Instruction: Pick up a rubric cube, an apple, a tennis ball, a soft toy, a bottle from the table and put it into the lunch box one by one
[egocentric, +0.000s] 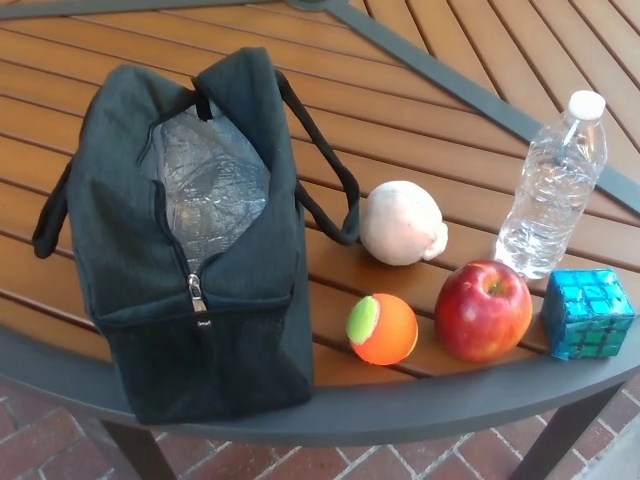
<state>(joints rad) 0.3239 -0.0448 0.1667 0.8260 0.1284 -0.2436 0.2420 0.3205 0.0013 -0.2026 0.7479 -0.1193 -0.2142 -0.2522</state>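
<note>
From my feed, the dark lunch box (190, 250) sat unzipped at the left of the slatted wooden tabletop (440, 130), its silver lining showing and a strap draped toward the white soft toy (402, 223) just beside it. All five things were out on the wood: the orange-and-green tennis ball (381, 329) near the front edge, the red apple (483, 310) right of it, the teal cube (588, 314) beyond that, and the clear bottle (551, 190) upright behind. Neither hand showed on my screen, so I couldn't tell how their fingers stood.
</note>
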